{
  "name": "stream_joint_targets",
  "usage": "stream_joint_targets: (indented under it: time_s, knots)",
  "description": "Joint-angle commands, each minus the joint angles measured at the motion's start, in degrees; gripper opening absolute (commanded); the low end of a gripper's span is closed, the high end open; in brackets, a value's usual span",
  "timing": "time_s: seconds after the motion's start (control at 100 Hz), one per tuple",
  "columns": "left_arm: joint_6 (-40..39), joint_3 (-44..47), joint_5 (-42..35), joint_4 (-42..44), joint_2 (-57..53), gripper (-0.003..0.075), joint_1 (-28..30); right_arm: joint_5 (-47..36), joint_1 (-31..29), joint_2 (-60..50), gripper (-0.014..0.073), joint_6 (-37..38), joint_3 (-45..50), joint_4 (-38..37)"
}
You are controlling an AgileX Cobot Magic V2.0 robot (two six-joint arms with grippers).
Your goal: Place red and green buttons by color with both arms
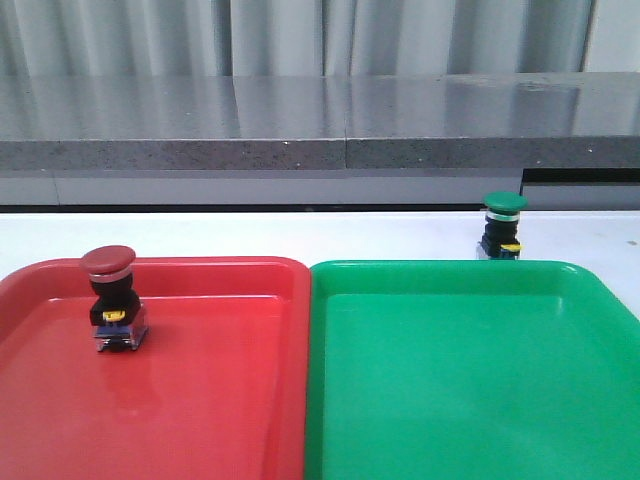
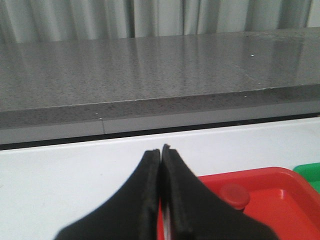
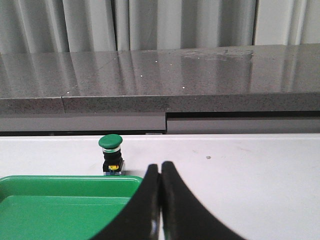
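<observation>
Grey curtains and a dark stone ledge close off the far side of the white desk (image 1: 300, 225) in our front view. On it lie a red tray (image 1: 200, 400) and a green tray (image 1: 470, 380), edge to edge. The red button (image 1: 113, 300) stands upright inside the red tray, toward its 10 o'clock corner. The green button (image 1: 502, 226) stands on the bare desk just beyond the green tray's far rim, at about 1 o'clock from the tray's middle, so we judge its half of the job undone. Neither arm shows here.

From the left wrist view, our left gripper (image 2: 161, 151) has its fingers pressed together with nothing between them, and it hangs over the red tray's near-left edge. The red button's cap sits at 4 o'clock from the tips.

From the right wrist view, our right gripper (image 3: 161, 167) is likewise closed and empty, and well above the desk. The green button lies at 10 o'clock from its tips, near but apart.

Our worry: if we go in with the fingers together, we would knock the button over or push it against the tray's rim. A grasp on the rounded cap could slip.
</observation>
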Motion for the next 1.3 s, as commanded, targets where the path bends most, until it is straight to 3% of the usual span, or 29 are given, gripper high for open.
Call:
stream_joint_targets:
  time_s: [0.0,0.36,0.6,1.29]
  knots:
    - [-0.63,0.62,-5.12,0.19,-2.25,-0.0019,2.38,-4.38,-0.39,-1.33,-0.0069,-0.38,-0.8,-0.57]
    - [-0.63,12.37,-5.79,0.45,-15.7,-0.0019,6.88,-4.38,-0.39,-1.33,-0.0069,-0.38,-0.8,-0.57]
    - [-0.63,18.32,-16.36,0.45,-15.78,-0.0019,6.88,-4.37,-0.39,-1.33,-0.0069,-0.38,-0.85,-0.57]
    - [-0.63,18.48,-16.75,0.3,-15.78,-0.0019,6.88,-4.37,-0.39,-1.33,-0.0069,-0.38,-0.85,-0.57]
